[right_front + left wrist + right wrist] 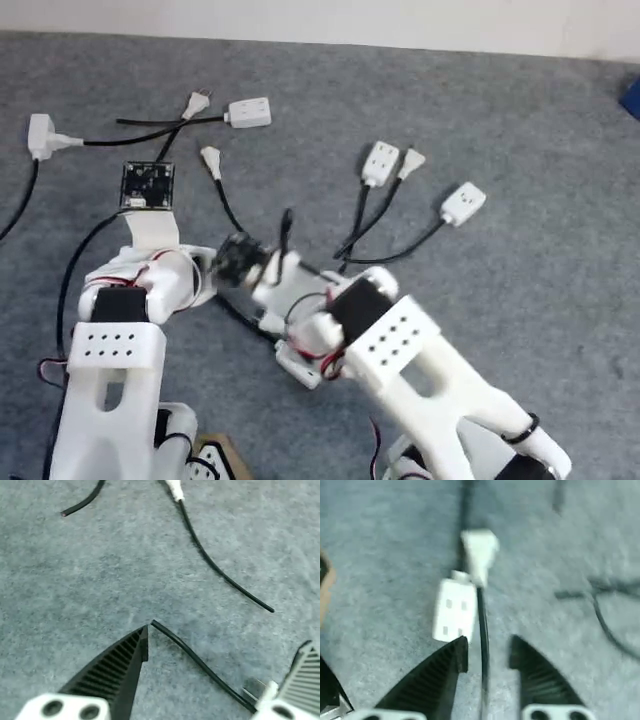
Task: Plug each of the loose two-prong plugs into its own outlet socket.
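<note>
Grey short-pile carpet (100,570) underlies my left gripper (226,639), whose ribbed, wedge-shaped black fingers (125,665) are spread wide and hold nothing; a thin black cord (200,666) lies on the pile between them, and a white pronged plug (256,690) with flat metal blades sits at its near end, just beside one finger. My right gripper (489,641) is parted moderately and clamps nothing, a smooth black cable (482,625) running through the gap. Beyond its tips lie a rectangular white outlet socket (452,611) with a slotted face and, just beside it, a blocky plug (480,547).
</note>
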